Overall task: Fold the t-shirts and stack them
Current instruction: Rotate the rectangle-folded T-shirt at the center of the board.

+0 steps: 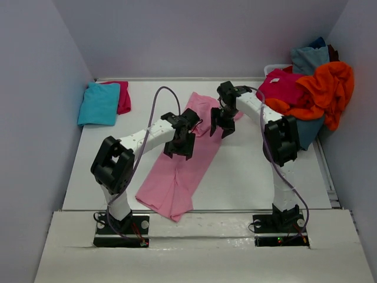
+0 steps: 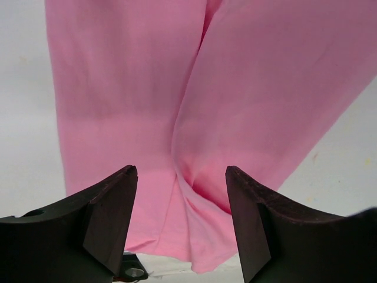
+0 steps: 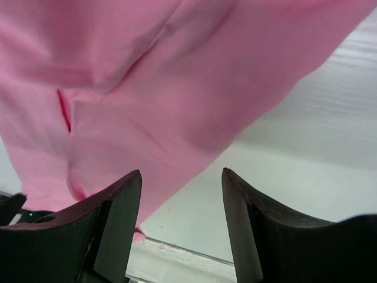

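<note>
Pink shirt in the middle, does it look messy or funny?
Yes. The pink t-shirt lies slanted across the table as a long, creased strip, and its near end pokes past the front edge.

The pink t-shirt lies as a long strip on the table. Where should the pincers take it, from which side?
Probably at the near short end of the pink t-shirt: it lies flat on the table with two clear corners, while the far end is rumpled. The open left pincer and right pincer could come from above, one corner each, a finger sliding under the edge.
</note>
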### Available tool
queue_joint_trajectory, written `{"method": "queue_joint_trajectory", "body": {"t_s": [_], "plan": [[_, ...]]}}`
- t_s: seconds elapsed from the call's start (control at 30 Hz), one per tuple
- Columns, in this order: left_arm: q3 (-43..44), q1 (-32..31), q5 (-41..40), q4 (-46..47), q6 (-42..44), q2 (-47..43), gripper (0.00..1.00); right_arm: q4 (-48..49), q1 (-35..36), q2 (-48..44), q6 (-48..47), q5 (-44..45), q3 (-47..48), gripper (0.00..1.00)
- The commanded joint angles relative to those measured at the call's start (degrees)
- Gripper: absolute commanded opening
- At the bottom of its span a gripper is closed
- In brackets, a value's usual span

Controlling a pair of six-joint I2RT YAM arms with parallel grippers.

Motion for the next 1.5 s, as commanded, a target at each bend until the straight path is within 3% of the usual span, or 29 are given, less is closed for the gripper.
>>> {"method": "queue_joint_trajectory", "body": {"t_s": [0.0,0.8,1.47], "plan": [[2.66,-0.36,-1.20,-1.73,2.88,2.87,0.73,2.21,4.01,-4.12,1.63,-1.76,-1.39,0.63],[-11.48,-0.36,-0.14,-3.31,2.88,-2.31,0.73,5.20,5.25,7.56,3.04,-2.55,0.27,0.61],[-18.34,-0.98,0.74,-6.39,1.39,-8.37,0.73,3.71,5.25,14.78,3.57,-1.84,4.58,0.61]]}}
